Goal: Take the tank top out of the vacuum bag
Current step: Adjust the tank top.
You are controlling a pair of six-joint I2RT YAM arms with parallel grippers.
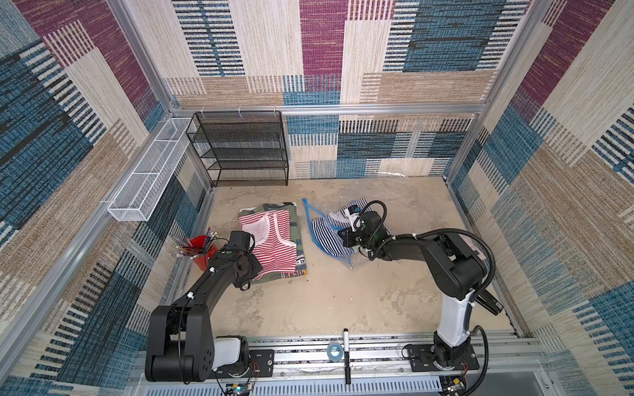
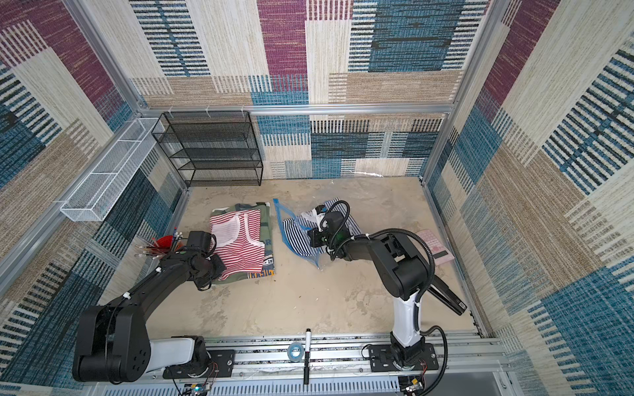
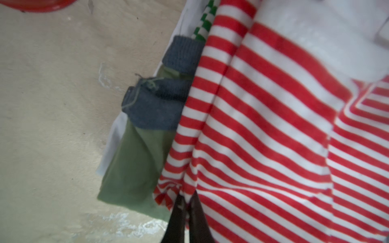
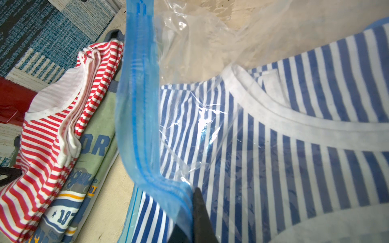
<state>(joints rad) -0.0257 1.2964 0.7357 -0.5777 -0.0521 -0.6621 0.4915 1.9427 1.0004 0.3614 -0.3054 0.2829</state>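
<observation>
1. The bag (image 4: pixel 200 42) lay on the counter (image 1: pixel 343 301) toward its far edge, near the middle. Its zip strip (image 4: pixel 136 105) faced the left edge.
2. The blue top (image 4: pixel 294 168) showed through the clear plastic, inside the bag.
3. The right gripper (image 4: pixel 192 202) was clenched on the bag's zip strip.
4. The left gripper (image 3: pixel 186 197) was clamped on an edge of the red top (image 1: pixel 271 240). That top lay on a folded green shirt (image 1: pixel 295 219) beside the bag.
5. A red cup (image 1: pixel 202 255) of pens stood at the left edge.
</observation>
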